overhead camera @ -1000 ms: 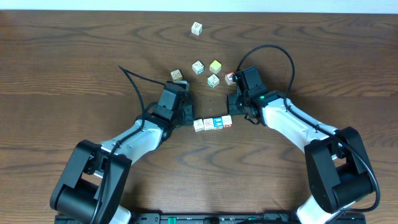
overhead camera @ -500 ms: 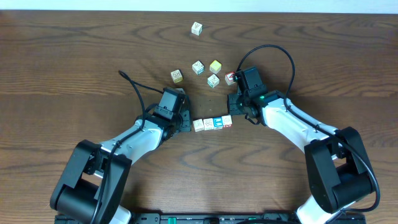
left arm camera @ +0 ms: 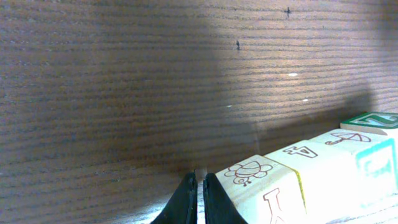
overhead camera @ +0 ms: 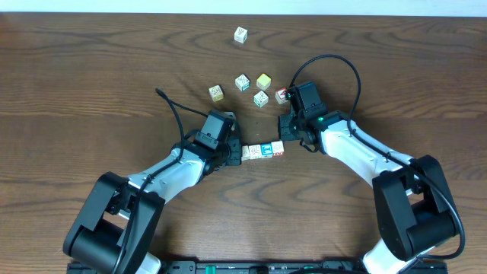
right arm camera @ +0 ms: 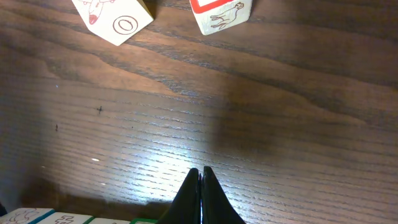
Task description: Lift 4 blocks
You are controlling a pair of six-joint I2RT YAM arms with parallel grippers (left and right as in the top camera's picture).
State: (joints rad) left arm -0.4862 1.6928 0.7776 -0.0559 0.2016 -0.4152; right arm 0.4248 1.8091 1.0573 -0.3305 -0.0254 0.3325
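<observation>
Four cream alphabet blocks (overhead camera: pixel 262 150) lie in one tight row on the wood table. In the left wrist view the row runs from a bee-printed block (left arm camera: pixel 261 183) to a green "Z" block (left arm camera: pixel 373 119) at its far end. My left gripper (overhead camera: pixel 236 154) (left arm camera: pixel 200 179) is shut, holds nothing, and its tips rest against the bee block's outer side. My right gripper (overhead camera: pixel 283 138) (right arm camera: pixel 200 172) is shut and empty at the row's right end. The row's green-edged tops (right arm camera: pixel 37 216) show at the bottom left of the right wrist view.
Loose cubes lie behind the row: a yellow-faced cube (overhead camera: pixel 263 81), cream cubes (overhead camera: pixel 243 81) (overhead camera: pixel 216 93) (overhead camera: pixel 261 98), a far one (overhead camera: pixel 240 34), and a red-faced cube (overhead camera: pixel 281 94) beside the right wrist. Two of them (right arm camera: pixel 115 18) (right arm camera: pixel 221 12) show ahead of the right fingers.
My left gripper has moved lower and back toward me, and is now at the row's left end. The right arm and the row have not visibly moved.
</observation>
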